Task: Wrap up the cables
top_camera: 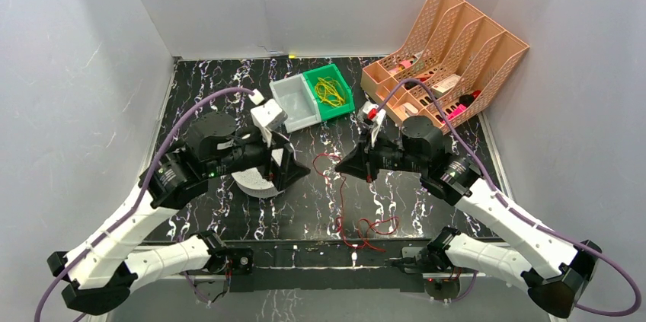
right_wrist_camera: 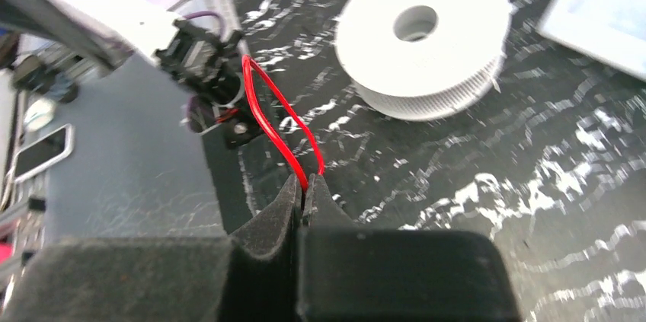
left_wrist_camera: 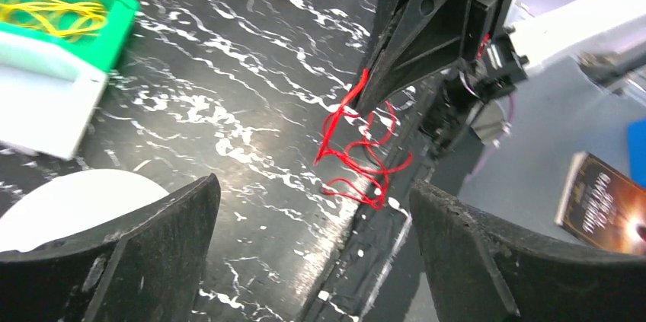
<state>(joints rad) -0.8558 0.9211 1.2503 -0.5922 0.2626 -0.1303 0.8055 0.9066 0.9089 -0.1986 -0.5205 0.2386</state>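
Pinching the red wire (right_wrist_camera: 276, 139) in the right hand (right_wrist_camera: 305, 189), holding the left hand (left_wrist_camera: 312, 185) spread by the white spool (right_wrist_camera: 457, 10), seemingly for winding.

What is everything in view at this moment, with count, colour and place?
thin flexible red wire: one, red, loose tangle by the table's near edge, one stretch in the right gripper
round white plastic spool: one, white, flat on the table below the left gripper
green plastic bin: one, green, far centre
yellow wire tangle: one, yellow, inside the green plastic bin
translucent whitish bin: one, left of the green one
peach slotted file organiser: one, peach, far right corner
black marbled table: one, white-veined
thick purple cords: two, one along each arm
left gripper: one, black, open
right gripper: one, black, shut on the red wire
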